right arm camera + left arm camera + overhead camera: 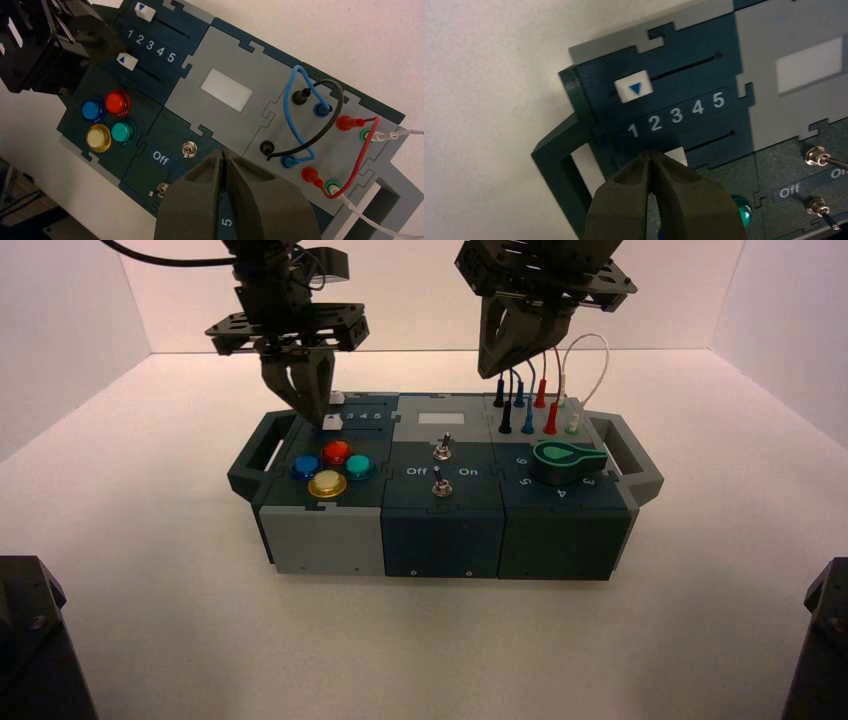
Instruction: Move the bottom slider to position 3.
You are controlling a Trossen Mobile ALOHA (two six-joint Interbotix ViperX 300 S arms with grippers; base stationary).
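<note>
Left gripper (322, 423): angled down, tips toward 5 o'clock, closed together beside the bottom slider (127, 61), at box's (443, 530) 10 o'clock. Right gripper (489, 373): closed, above box, toward 12 o'clock.

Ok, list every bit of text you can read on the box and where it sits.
"1 2 3 4 5": between the sliders
"Off", "On": beside the toggle switches
"3", "4", "5", "6": around the green knob
Any other lettering: none I can read.
</note>
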